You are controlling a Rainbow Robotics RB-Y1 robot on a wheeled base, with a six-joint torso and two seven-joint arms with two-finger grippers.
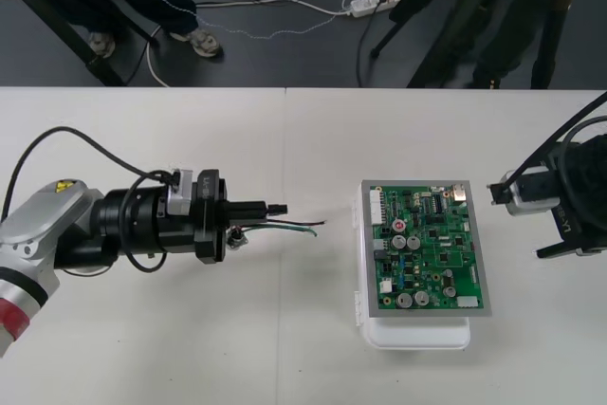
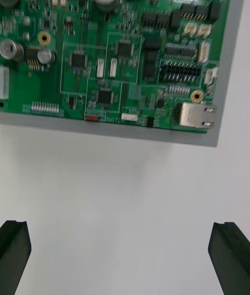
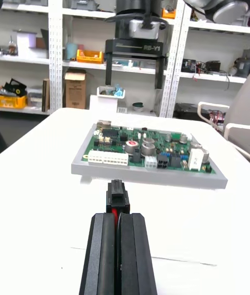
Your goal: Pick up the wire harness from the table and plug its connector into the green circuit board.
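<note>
Our left tool (image 1: 275, 208) reaches in from the left side of the counter (image 1: 285, 348), its two black fingers (image 3: 104, 253) pressed together on the wire harness. From the left wrist we see the small black plug (image 3: 117, 200) sticking out past the fingertips, with a bit of red wire between them. The plug points at the near edge of the green circuit board (image 1: 429, 246) and is not in it; a stretch of bare counter lies between the two. In the front view the thin green and black wires (image 1: 296, 227) trail out beside the fingers toward the board. We can make out the metal socket there too.

The board lies flat on its white base (image 1: 417, 333), right of the middle of the counter.

Our right tool (image 2: 122, 261) hangs just beyond the board's far side, its fingers (image 2: 13, 256) spread wide and holding nothing.
</note>
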